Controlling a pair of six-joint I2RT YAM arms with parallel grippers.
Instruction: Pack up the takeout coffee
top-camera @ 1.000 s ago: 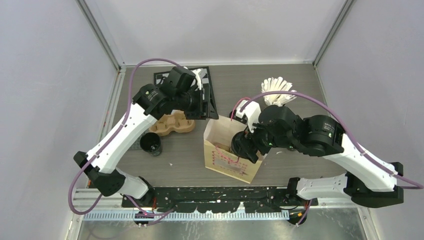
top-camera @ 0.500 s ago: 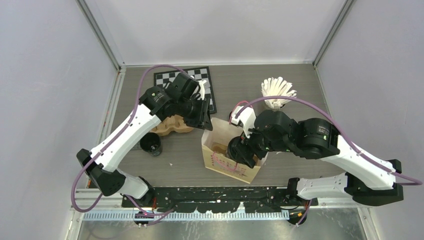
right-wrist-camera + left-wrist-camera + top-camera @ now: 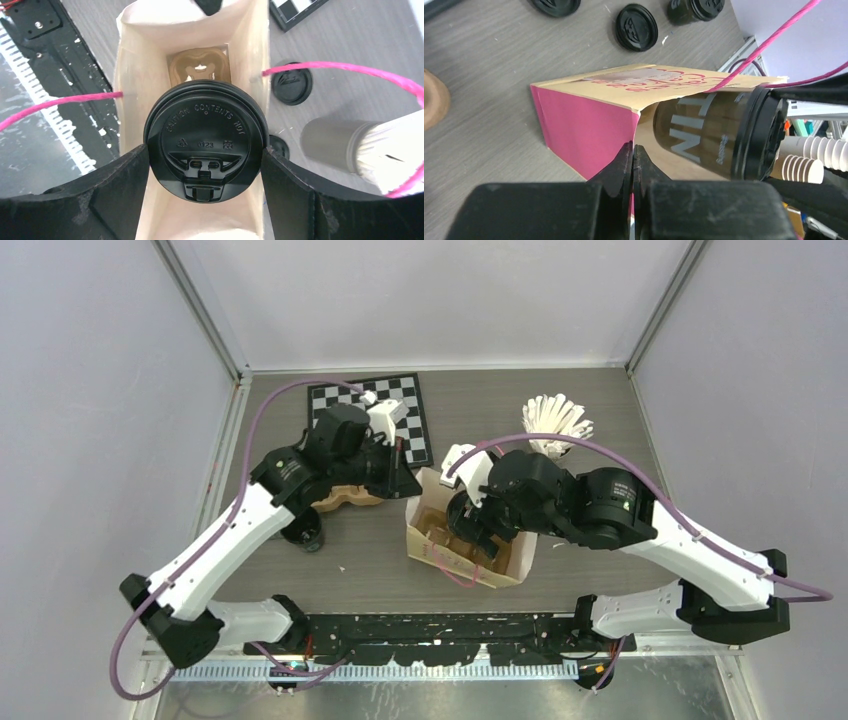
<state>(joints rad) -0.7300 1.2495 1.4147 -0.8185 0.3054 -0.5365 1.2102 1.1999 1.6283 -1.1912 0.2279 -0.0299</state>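
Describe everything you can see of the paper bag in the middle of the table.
The paper bag is tan kraft paper with a bright pink side panel, pink lettering on one face and pink cord handles. It stands on the grey table with its mouth open. The left end effector is shut on its rim at a corner. The right end effector holds a black-lidded cup partway into its mouth, and a brown pulp tray lies at its bottom.
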